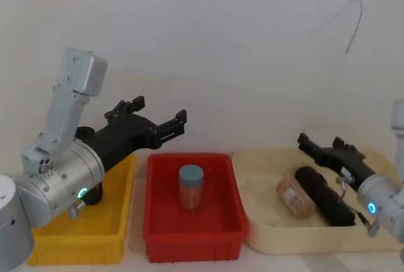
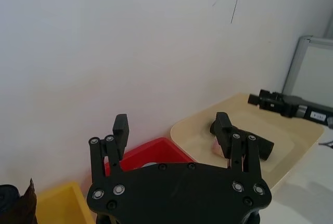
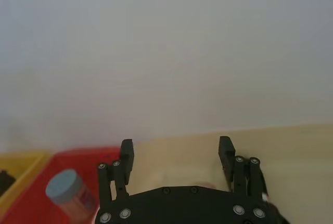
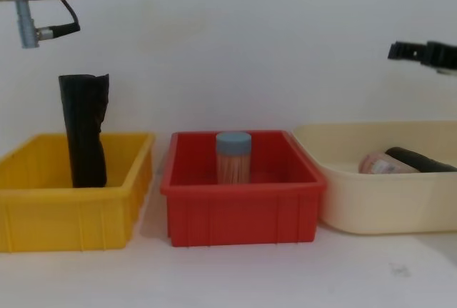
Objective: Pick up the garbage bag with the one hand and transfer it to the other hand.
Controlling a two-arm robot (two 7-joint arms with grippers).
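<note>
The garbage bag (image 1: 325, 196) is a black roll lying on its side in the cream tray (image 1: 252, 221) at the right; it also shows in the chest view (image 4: 423, 159). My right gripper (image 1: 320, 141), on the arm with the blue light, hovers open well above the cream tray, holding nothing. My left gripper (image 1: 159, 111), on the arm with the green light, is open and raised over the gap between the yellow and red bins, pointing right. From the left wrist the garbage bag (image 2: 260, 146) shows beyond one finger.
A second black roll with a jagged top (image 4: 83, 133) stands upright in the yellow bin (image 4: 71, 215). A jar with a blue lid (image 1: 190, 187) stands in the red bin (image 1: 192, 237). A pinkish cylinder (image 1: 295, 197) lies beside the garbage bag.
</note>
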